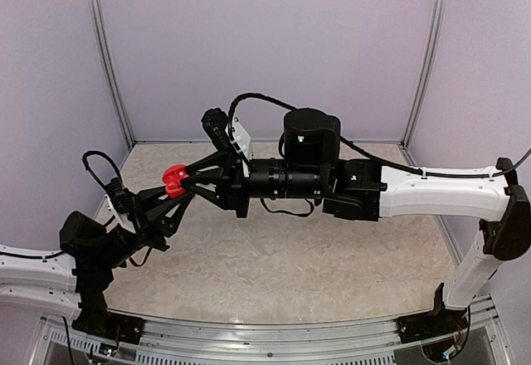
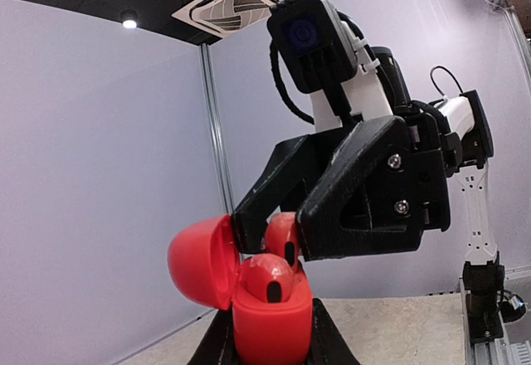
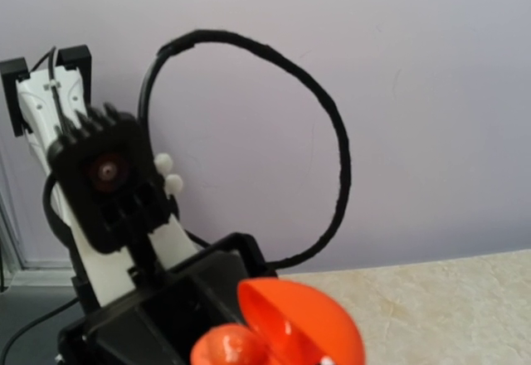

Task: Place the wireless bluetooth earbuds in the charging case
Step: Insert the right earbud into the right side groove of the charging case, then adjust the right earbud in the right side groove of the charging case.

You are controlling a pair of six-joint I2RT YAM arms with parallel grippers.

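The left gripper (image 1: 171,188) is clamping the open red case (image 2: 270,311) while the right gripper (image 2: 278,247) is seating an earbud (image 2: 282,232), its grip unclear, next needing a clean release.

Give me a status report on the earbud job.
Left end effector shut on open red case, aloft. Right end effector at its mouth, red earbud between fingers, grip unclear. Other earbud seated. Nothing blocking.

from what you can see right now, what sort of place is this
Most likely a lab robot cell, not a home: plain lilac panel walls on aluminium posts, a marbled tabletop with a metal rail at its near edge, and a grid ceiling vent overhead.
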